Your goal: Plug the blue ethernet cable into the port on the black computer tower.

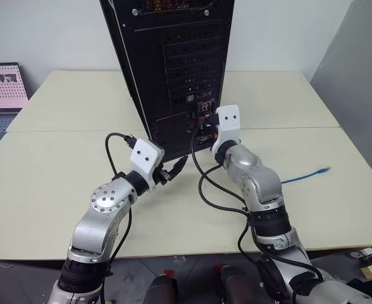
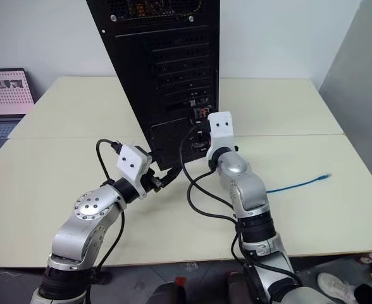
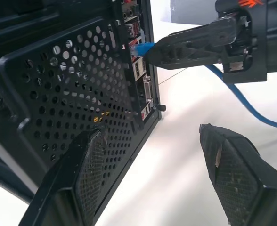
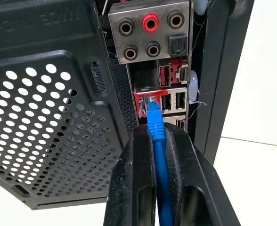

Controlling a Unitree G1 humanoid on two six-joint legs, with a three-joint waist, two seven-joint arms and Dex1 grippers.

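Reaching in from the near edge of the worktop [image 1: 59,190], the left hand [image 1: 173,170] hovers low beside the bottom corner of the black computer tower [image 1: 173,57], its two fingers spread wide and holding nothing; in its wrist view the perforated vent panel sits close by one finger, apart from it, so I judge that this hand is parked there on standby, or to brace the case, and is not doing the fine work. Just beyond it the right hand [image 4: 158,155] points at the rear connector strip, its fingers pinched narrow on the blue ethernet cable [image 4: 156,129] a little behind the plug, which leaves the clear tip free and stiff enough to steer. The plug's tip lies at the mouth of the port [image 4: 147,96], a dark square socket in a red surround, below the round audio jacks [image 4: 150,33] and beside a stack of USB sockets [image 4: 174,100]; whether it has clicked home I cannot tell, though it looks started and not fully seated. From the grip the cable runs back, hangs off to the robot's right and trails across the worktop, its other end lying loose well apart from the tower, so nothing drags on the plug. The tower stands upright with its rear panel facing the robot, which gives a straight push into the socket. Far to the left, beyond the worktop's edge, a laptop [image 1: 2,85] shows a pink screen.
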